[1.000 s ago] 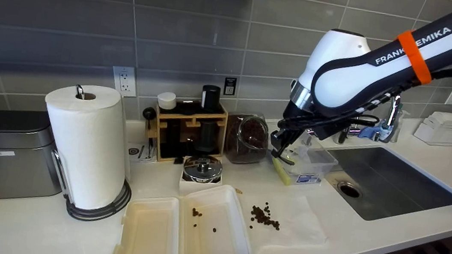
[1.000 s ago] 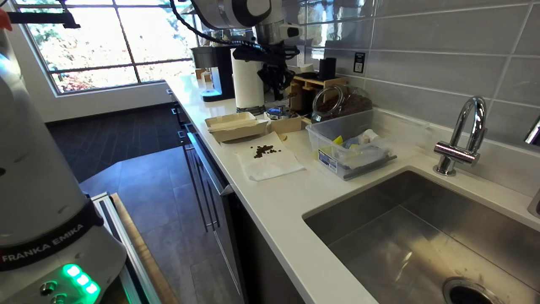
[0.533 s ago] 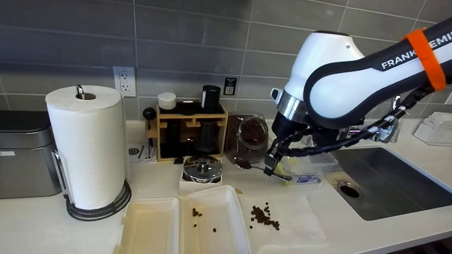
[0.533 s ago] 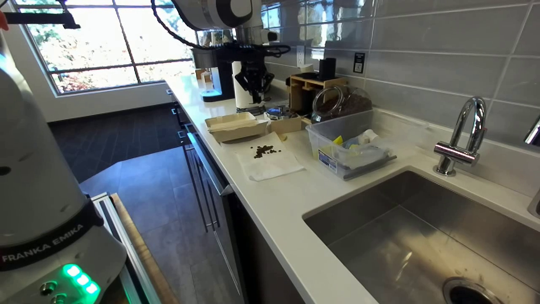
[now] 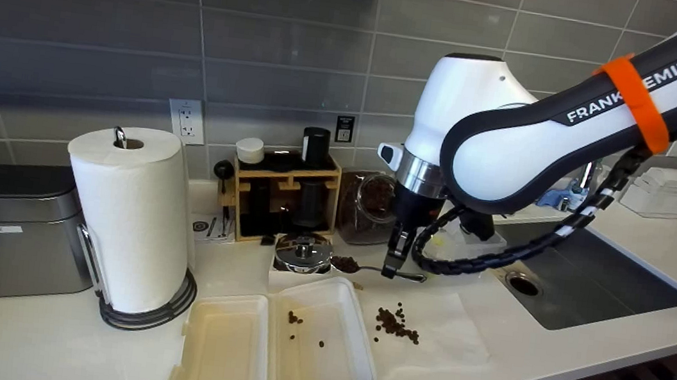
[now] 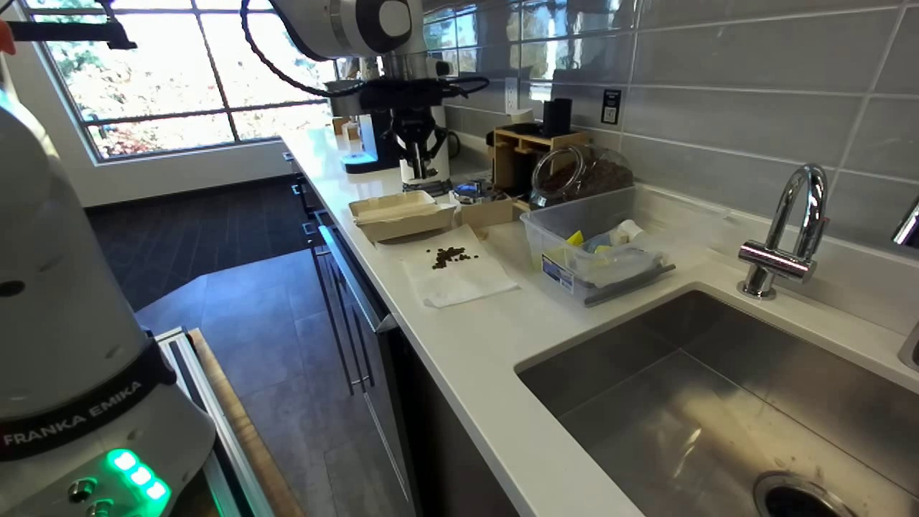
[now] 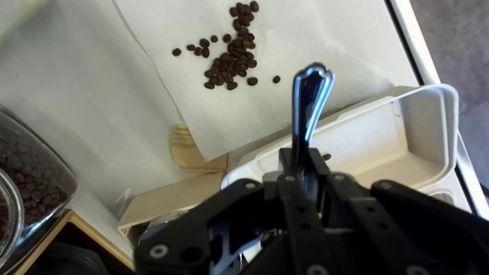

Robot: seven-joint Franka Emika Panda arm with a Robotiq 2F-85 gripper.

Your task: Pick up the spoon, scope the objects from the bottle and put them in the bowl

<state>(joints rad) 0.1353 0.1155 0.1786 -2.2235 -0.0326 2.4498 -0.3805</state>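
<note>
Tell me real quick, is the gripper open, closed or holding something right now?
Gripper: closed, its jaws holding the metal spoon, loaded with coffee beans.

Shiny spoon (image 7: 310, 99) — held nearly level, bearing a dark brown heap (image 5: 345, 264).

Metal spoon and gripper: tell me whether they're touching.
Touching. The wrist view shows the metal spoon's handle pinched between the jaws of the gripper.

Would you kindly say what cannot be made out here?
Wrist view: scoop of the spoon, hidden by the gripper.
Wrist view: part of the jar, beyond the left edge.
In an exterior view: pieces of the spooned heap, too small to count.
In an exterior view: floor of the takeout container, behind its near wall.
</note>
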